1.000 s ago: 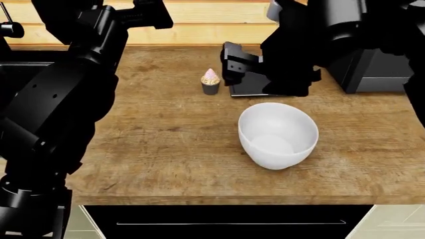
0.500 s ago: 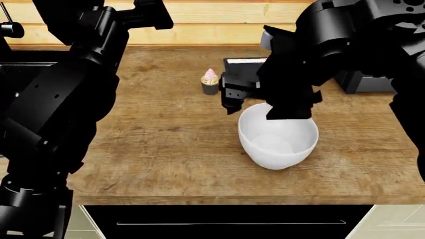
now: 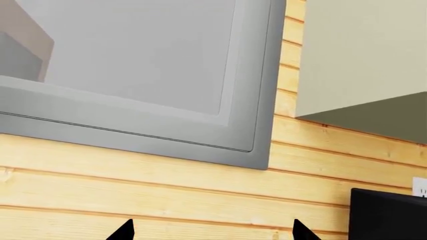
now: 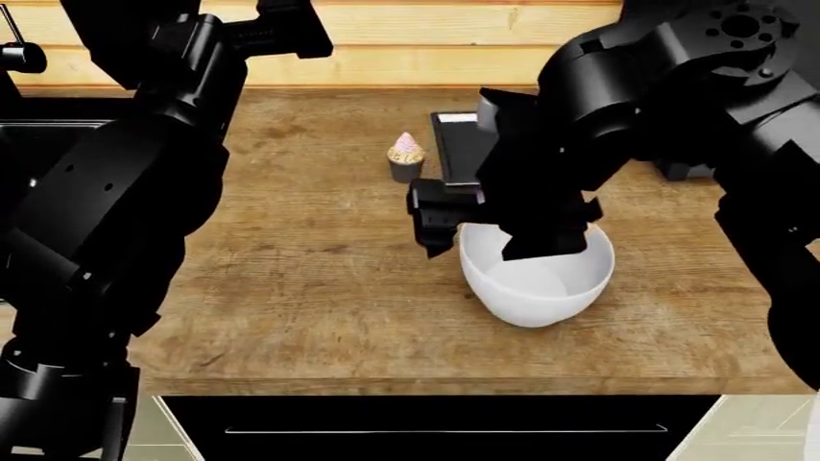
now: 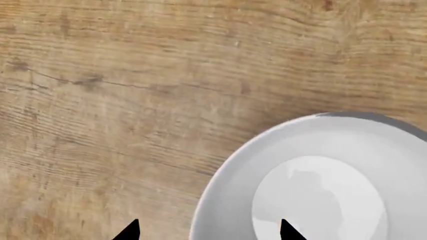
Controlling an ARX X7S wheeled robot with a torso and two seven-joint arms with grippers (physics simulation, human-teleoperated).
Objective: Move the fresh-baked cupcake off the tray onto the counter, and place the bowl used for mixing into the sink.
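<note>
The cupcake, pink-frosted, stands upright on the wood counter, just left of the black tray and apart from it. The white bowl sits upright nearer the front edge. My right gripper hangs at the bowl's left rim. In the right wrist view the right gripper is open and straddles the bowl rim, one fingertip over wood, the other over the inside. My left gripper is open and empty, raised and facing the wall. The sink is a dark area at far left, mostly hidden by my left arm.
A dark appliance stands at the back right, largely behind my right arm. A plank wall runs along the counter's back. A grey window frame and a black box show in the left wrist view. The faucet pokes out at far left.
My right arm has swung from over the tray forward and down to the bowl's left rim, uncovering more of the tray. Cupcake, bowl and left arm have not moved.
</note>
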